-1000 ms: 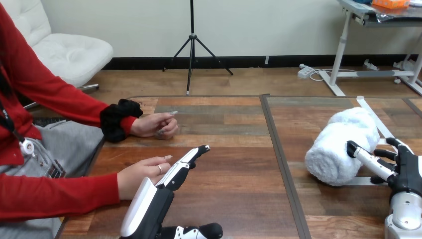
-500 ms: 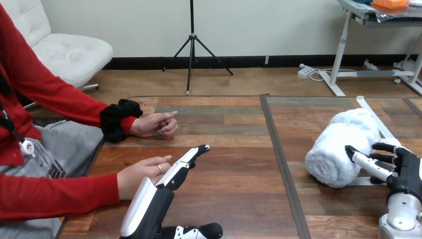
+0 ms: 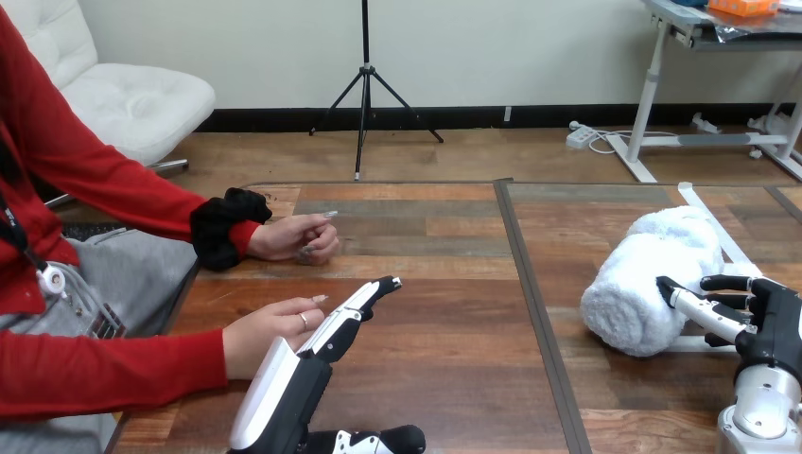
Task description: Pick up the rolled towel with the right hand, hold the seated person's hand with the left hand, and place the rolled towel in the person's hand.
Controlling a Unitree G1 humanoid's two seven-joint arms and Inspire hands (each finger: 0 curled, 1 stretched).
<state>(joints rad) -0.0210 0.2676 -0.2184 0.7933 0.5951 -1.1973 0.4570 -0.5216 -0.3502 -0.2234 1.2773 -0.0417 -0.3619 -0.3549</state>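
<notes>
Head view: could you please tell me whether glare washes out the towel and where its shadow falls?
In the head view the light is soft and even; the towel is bright yet its folds show, with no glare; a faint shadow lies on the table under its near end, by the right hand.

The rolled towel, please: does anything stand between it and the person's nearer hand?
Mostly bare table lies beyond the rolled towel; the left hand, fingers straight, lies beside the person's nearer hand on the towel's side.
</notes>
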